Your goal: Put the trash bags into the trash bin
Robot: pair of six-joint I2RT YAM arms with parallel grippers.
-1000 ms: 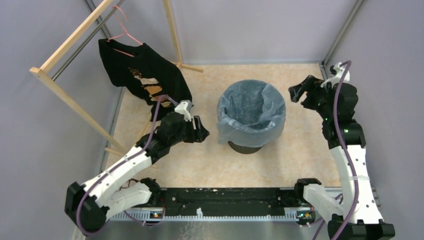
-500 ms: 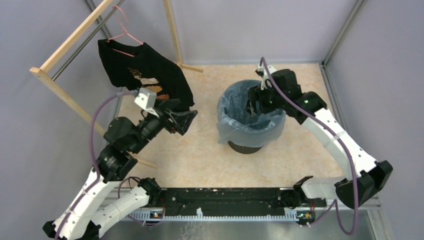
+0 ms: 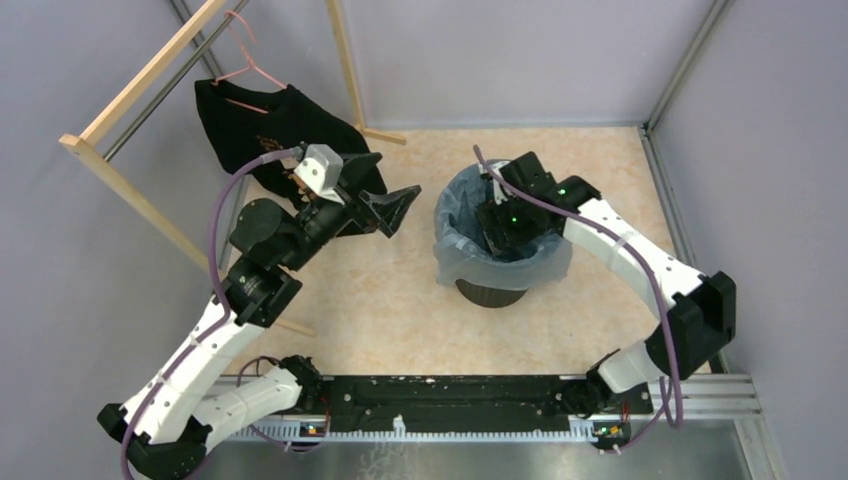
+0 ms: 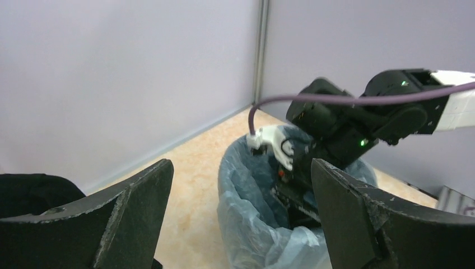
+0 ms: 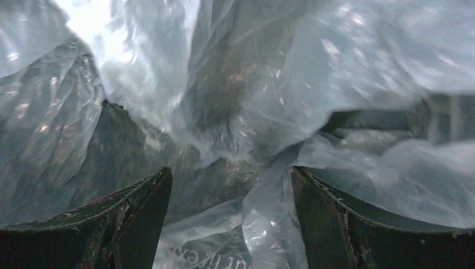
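- Trash bag (image 3: 468, 255): 1 thin pale-blue film, wrinkly. Likely very light, soft, slippery, easy to tear. Best pinched at a bunched fold or the rim overhang.
- Lines the trash bin (image 3: 490, 296), mouth draped over the rim. Nothing else seen inside.
- Right gripper (image 5: 229, 224) down inside bin, jaws apart, loose film between, nothing pinched.
- Left gripper (image 4: 241, 218) released wide, empty, apart from bin, facing it.

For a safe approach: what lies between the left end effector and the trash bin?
Only bare table lies between the left end effector and the trash bin; the top external view shows it.
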